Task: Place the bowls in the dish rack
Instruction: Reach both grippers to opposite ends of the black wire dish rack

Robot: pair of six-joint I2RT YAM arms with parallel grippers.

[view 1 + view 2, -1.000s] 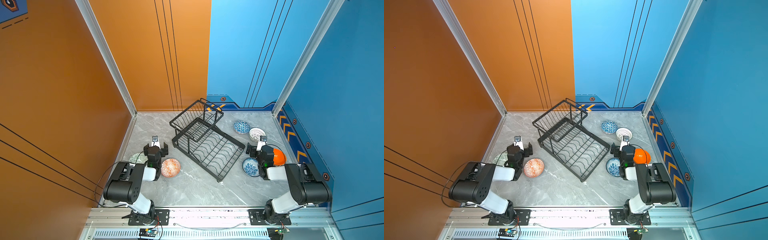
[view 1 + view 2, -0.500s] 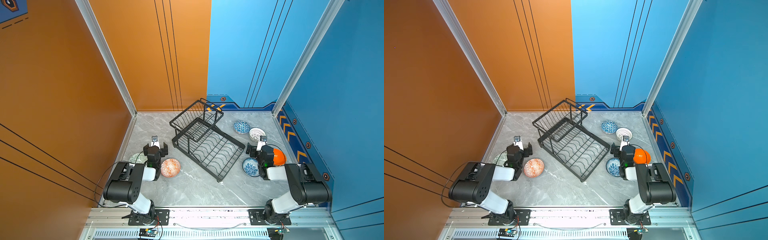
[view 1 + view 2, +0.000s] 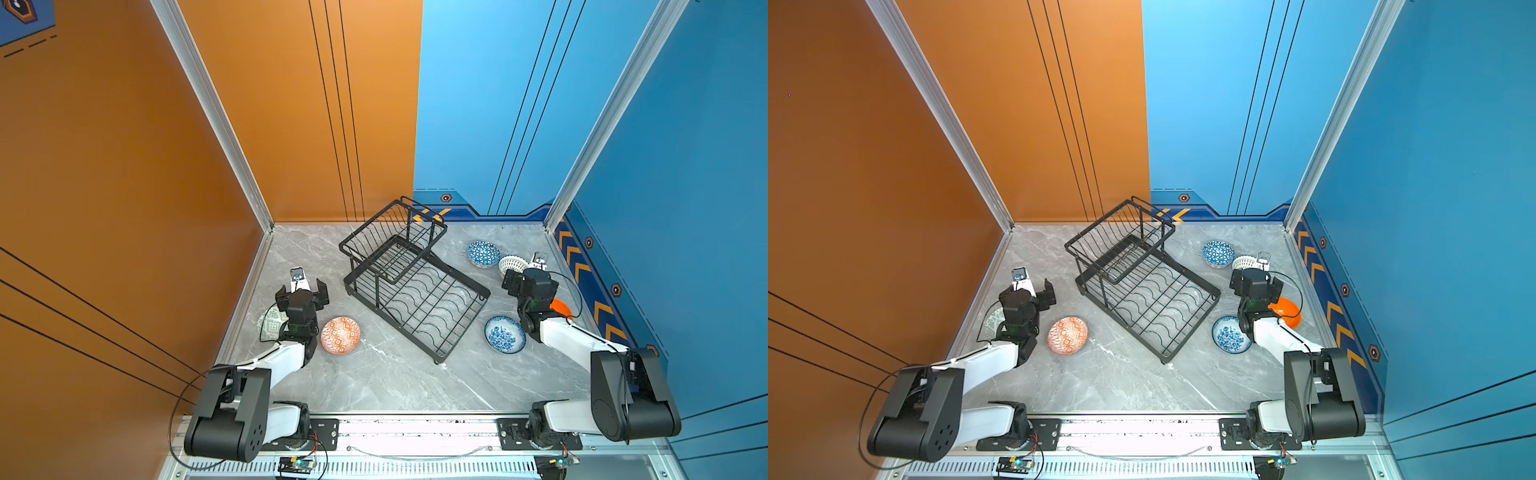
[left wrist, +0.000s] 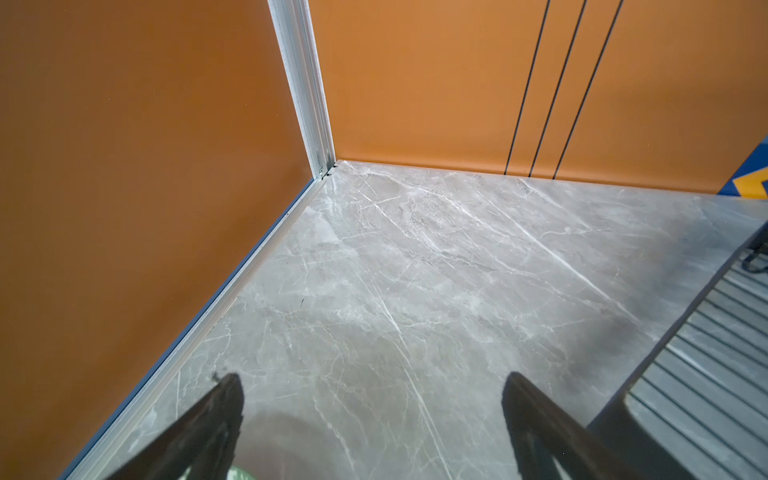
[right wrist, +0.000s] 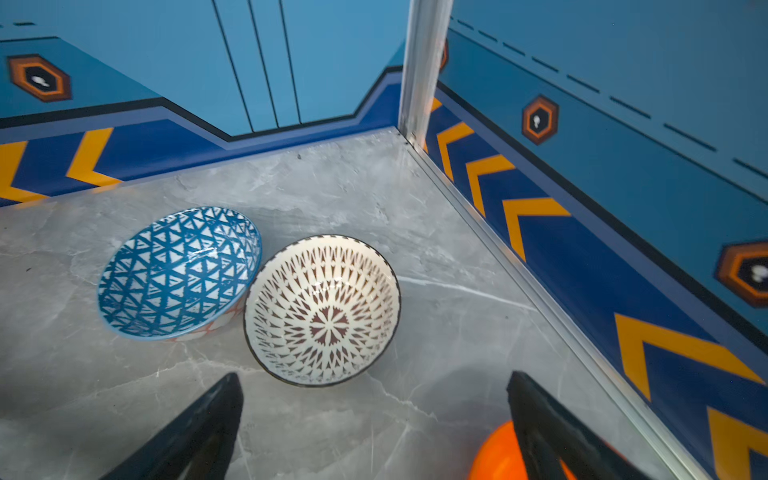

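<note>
Claws stand apart: left claw (image 4: 372,378) half-hides green bowl (image 3: 269,326), right claw (image 5: 374,376) half-hides orange bowl (image 3: 1287,313).

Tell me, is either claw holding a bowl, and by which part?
Nothing is held: the left gripper and the right gripper both stand open and empty.
</note>
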